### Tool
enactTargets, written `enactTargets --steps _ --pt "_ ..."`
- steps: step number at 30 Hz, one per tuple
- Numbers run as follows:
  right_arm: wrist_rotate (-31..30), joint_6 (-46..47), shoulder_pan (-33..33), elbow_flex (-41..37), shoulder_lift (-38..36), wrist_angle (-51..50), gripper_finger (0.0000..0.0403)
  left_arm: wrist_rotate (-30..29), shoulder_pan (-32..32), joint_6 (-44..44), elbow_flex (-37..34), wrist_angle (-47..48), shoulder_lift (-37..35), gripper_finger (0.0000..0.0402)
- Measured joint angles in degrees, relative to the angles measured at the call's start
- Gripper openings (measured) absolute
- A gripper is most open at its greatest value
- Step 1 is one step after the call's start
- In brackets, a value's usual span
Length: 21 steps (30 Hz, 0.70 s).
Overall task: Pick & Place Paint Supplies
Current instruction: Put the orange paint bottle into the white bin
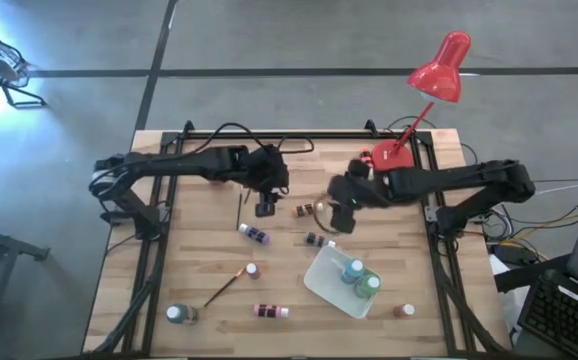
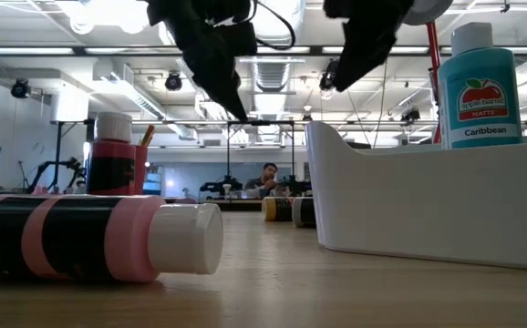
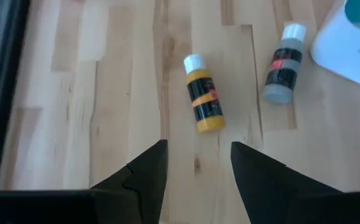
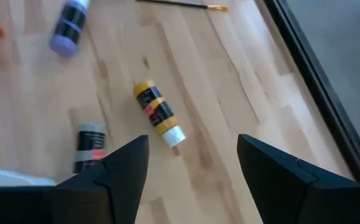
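Looking down from the high camera, I see the wooden table point(image 1: 209, 250) with supplies scattered across it. At the near left corner a teal-labelled bottle point(image 1: 177, 315) stands beside an orange-handled paintbrush point(image 1: 225, 285) that lies slanted toward a small red bottle point(image 1: 253, 270). A pink-and-black bottle point(image 1: 269, 311) lies on its side near the front edge; the low camera shows it close up point(image 2: 90, 239). My left gripper point(image 1: 266, 207) hangs over the table's middle, above a thin dark paintbrush point(image 1: 240, 208) and a purple bottle point(image 1: 255, 235) lying flat. From its wrist camera I see both fingers point(image 3: 144, 180) spread apart with nothing between them, and bare wood below. Just ahead of them lies a yellow bottle point(image 3: 203, 93), and a grey bottle point(image 3: 284, 62) a little farther on.

That yellow bottle point(image 1: 304, 209) lies between the two grippers. My right gripper point(image 1: 341, 208) hovers just beside it; its wrist camera shows the fingers point(image 4: 119, 168) standing wide, empty, with the yellow bottle point(image 4: 158, 113) on the wood beyond them. The grey bottle point(image 1: 319, 240) lies next to the white tray point(image 1: 321, 285), which holds two upright teal and green bottles point(image 1: 359, 278). A brownish-red bottle point(image 1: 403, 311) sits near the front right. The red lamp point(image 1: 431, 90) stands at the back right corner.
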<state>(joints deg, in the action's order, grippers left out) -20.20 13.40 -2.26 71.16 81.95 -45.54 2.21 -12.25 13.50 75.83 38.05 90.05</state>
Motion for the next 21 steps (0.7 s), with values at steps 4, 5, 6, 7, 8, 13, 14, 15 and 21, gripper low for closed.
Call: enactTargets --steps 4,5,6,7,8,13,14,15,21 --pt "4.99 -6.21 4.27 3.40 3.71 -0.91 0.0236 1.72 -0.12 0.16 0.19 -0.99 -0.04 0.0181" --pt "5.78 -7.59 5.15 4.18 4.74 -1.26 0.0233 1.76 -0.05 0.14 0.31 -1.42 -0.07 0.0181" --pt "6.46 -8.95 5.96 4.93 5.77 -1.40 0.0231 1.79 -0.04 0.09 0.39 -1.93 -0.07 0.0181" --pt "6.96 -10.22 6.75 5.63 6.88 -1.58 0.0228 1.79 -0.06 -0.26 0.45 -2.40 -0.07 0.0181" --pt "7.47 -11.43 7.35 6.38 7.95 -2.18 0.0226 1.74 -0.09 -1.19 0.56 -2.50 -0.07 0.0181" --pt "10.19 -16.66 8.95 8.38 11.52 -4.43 0.0222 1.49 -0.13 -5.00 0.21 -0.58 -1.07 0.0181" --pt "10.60 -16.71 9.03 8.37 12.04 -4.55 0.0222 1.47 -0.13 -5.11 -0.20 -0.64 -1.69 0.0181" --pt "11.01 -16.48 9.03 8.19 12.51 -4.71 0.0224 1.49 -0.12 -5.41 -0.70 -0.76 -2.30 0.0181" --pt "11.71 -15.35 8.85 7.64 15.30 -4.06 0.0240 1.47 -0.04 -3.37 -2.42 -0.10 -3.09 0.0181"
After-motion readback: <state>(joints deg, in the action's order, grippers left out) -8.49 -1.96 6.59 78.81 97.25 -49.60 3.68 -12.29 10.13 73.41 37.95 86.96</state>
